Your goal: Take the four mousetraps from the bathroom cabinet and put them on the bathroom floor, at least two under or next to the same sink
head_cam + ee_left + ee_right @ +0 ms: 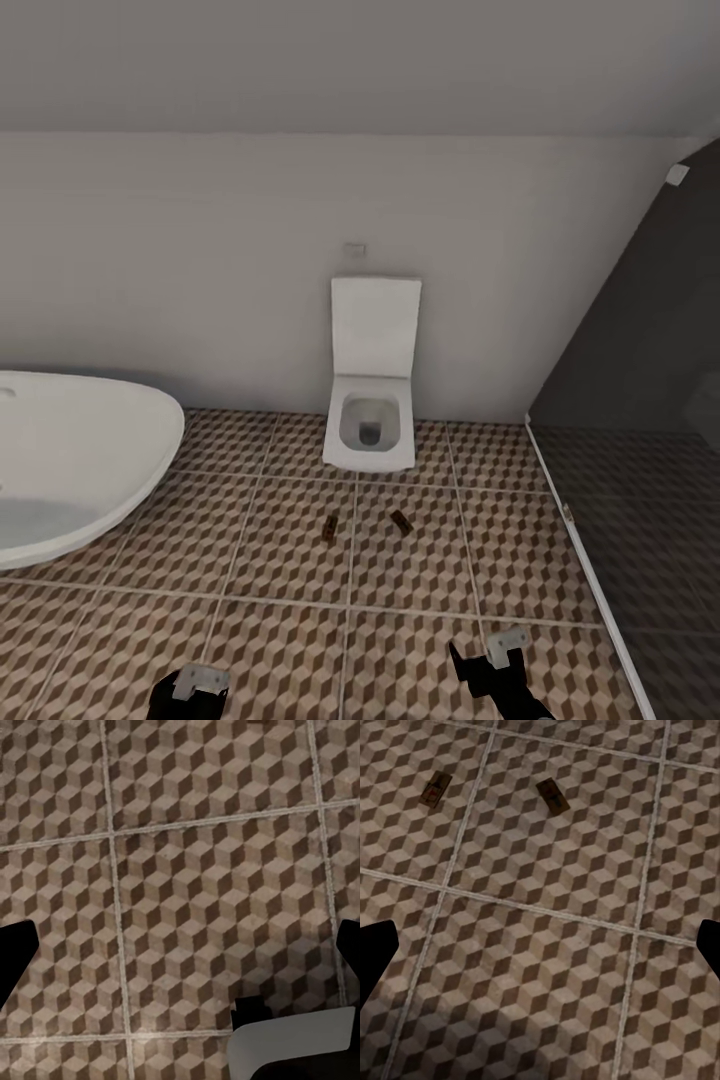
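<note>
Two mousetraps lie flat on the cube-patterned bathroom floor (300, 610) a short way in front of the toilet: one (328, 528) to the left, the other (401, 521) to the right. The right wrist view also catches both mousetraps (435, 789) (553, 796), well ahead of my right gripper (540, 952). That gripper (497, 668) is open and holds nothing. My left gripper (190, 690) hangs low over bare tiles (180, 870), open and also holding nothing (180, 960). The cabinet and the sink are out of view.
A white toilet (370, 400) stands against the back wall with its lid up. The rim of a white oval bathtub (70, 460) fills the left side. A dark glass shower partition (640, 450) with a white floor rail bounds the right.
</note>
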You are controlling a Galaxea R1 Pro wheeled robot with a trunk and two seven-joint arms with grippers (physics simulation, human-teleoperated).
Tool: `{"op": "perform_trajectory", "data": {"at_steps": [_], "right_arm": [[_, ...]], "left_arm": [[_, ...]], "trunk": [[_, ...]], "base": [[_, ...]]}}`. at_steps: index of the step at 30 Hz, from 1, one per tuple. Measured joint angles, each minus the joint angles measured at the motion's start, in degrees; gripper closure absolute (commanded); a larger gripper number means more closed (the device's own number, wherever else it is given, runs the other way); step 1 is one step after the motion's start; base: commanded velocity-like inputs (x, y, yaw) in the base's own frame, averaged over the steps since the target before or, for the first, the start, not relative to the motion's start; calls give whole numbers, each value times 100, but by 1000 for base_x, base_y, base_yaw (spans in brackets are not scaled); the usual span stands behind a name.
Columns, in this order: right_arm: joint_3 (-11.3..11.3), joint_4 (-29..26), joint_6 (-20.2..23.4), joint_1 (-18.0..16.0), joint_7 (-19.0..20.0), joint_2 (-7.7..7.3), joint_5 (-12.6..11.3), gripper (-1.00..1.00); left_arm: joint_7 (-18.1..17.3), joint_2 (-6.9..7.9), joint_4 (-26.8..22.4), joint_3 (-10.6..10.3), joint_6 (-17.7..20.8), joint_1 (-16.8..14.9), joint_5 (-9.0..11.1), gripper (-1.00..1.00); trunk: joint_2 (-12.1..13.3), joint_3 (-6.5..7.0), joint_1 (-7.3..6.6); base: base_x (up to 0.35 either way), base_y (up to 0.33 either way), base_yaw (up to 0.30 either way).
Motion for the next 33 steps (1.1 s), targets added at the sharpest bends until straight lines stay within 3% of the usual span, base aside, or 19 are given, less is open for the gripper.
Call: {"op": "perform_trajectory", "data": {"at_steps": [5, 10, 25, 33], "right_arm": [[0, 0, 0, 0, 0, 0, 0, -100], [0, 0, 6, 0, 4, -1, 0, -100], [0, 0, 17, 0, 9, -9, 0, -100], [0, -1, 17, 1, 14, -9, 0, -100]], "left_arm": [[0, 0, 0, 0, 0, 4, 0, -100], [-3, 0, 0, 0, 0, 8, 0, -100], [-7, 0, 2, 0, 15, 17, 2, -100], [-13, -21, 108, 0, 22, 27, 14, -100]], "trunk": [[201, 137, -110], [203, 181, -110], [204, 210, -110], [204, 239, -111]], "base": [[0, 0, 0], [0, 0, 0], [0, 0, -4], [0, 0, -132]]}}
